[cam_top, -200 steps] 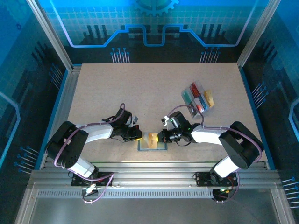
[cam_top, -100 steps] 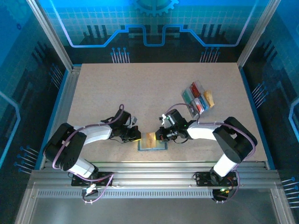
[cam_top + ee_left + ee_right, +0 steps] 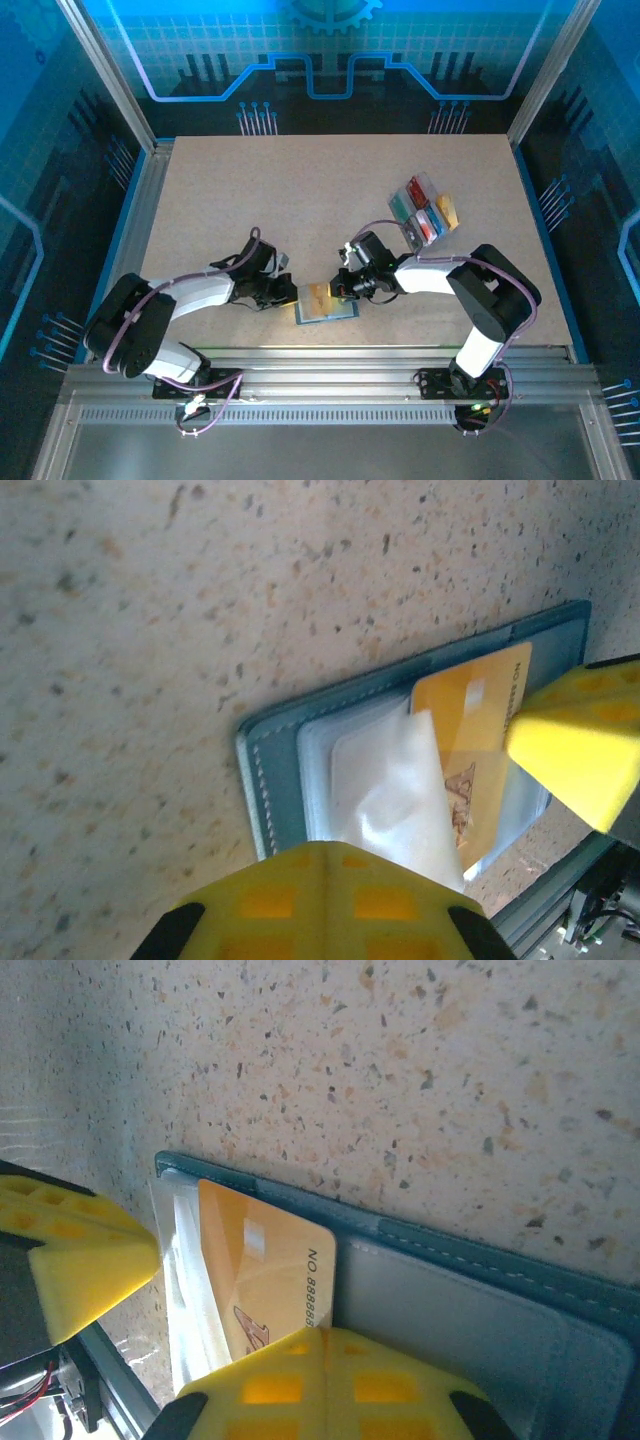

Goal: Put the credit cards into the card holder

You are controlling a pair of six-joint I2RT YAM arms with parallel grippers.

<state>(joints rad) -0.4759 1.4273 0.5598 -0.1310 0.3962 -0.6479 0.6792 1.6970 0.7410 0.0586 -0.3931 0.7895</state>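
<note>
One orange card, pinched by right jaws, points lengthwise into card holder; left jaws pinch pocket flap

Card holder hemmed on its left by the left pincer and on its right by the right pincer; aluminium rail close on its near side. Bench beyond it lies open; clear compartment tray stands well off, to its far right.
</note>
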